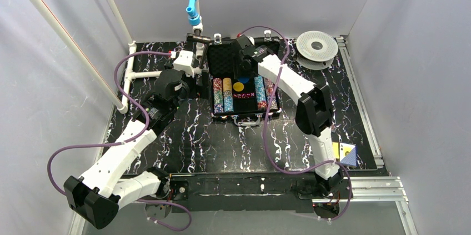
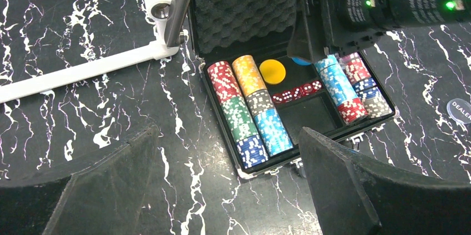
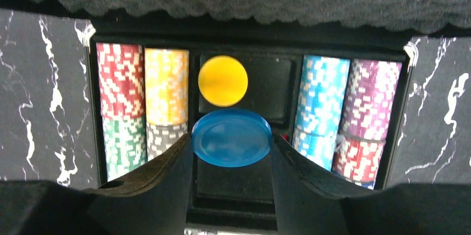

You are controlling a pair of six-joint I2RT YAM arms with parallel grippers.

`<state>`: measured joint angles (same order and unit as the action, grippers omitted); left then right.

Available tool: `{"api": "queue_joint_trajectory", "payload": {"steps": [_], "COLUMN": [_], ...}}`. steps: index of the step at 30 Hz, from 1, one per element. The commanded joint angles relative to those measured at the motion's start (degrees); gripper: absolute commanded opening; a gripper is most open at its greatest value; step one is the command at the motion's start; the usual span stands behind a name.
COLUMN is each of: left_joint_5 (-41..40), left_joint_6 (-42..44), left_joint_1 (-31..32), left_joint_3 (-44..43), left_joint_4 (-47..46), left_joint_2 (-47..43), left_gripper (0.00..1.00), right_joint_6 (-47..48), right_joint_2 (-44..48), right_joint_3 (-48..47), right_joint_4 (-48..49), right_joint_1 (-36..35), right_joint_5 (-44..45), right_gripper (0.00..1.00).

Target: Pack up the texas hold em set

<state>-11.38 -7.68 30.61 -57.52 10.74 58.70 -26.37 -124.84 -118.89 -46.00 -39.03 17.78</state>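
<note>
Right jaws pinch the blue disc (image 3: 231, 138) by its rim above the case (image 1: 221, 63); left jaws gape empty. I reckon it's light, slick plastic.

Bright, even light falls from above, leaving only soft shadows. In the right wrist view the blue disc (image 3: 231, 138) and the lower frame look slightly blurred.

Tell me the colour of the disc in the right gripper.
Blue. The disc shows best in the right wrist view, clamped in the right gripper.
</note>
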Motion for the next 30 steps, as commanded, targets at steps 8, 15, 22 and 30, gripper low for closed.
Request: {"api": "queue_joint_trajectory", "payload": {"steps": [8,15,22,30], "left_joint_5": [0.11,0.19,0.78,0.21], "left_joint_6": [0.13,0.03,-0.13,-0.14], "left_joint_1": [0.24,0.24,0.24,0.24], "left_joint_3": [-1.81,-1.74,-1.94,-1.82], "left_joint_4": [0.24,0.2,0.27,0.29], "left_joint_2": [-0.78,-0.57,-0.4,-0.37], "left_gripper": [0.99,1.0,0.99,0.99], "right_joint_6": [-3.32,-3.79,-4.0,-6.02], "right_joint_2": [11.68,13.19,16.6,21.15], "right_joint_3": [13.14,17.27,22.21,28.13], "right_joint_4": [-0.15,-0.56,2.17,-0.38], "right_joint_1": [-0.34,0.09,3.11,6.5], "right_joint_5": [-0.91,0.64,-1.58,0.8], "right_gripper": [0.01,0.01,0.01,0.01]}}
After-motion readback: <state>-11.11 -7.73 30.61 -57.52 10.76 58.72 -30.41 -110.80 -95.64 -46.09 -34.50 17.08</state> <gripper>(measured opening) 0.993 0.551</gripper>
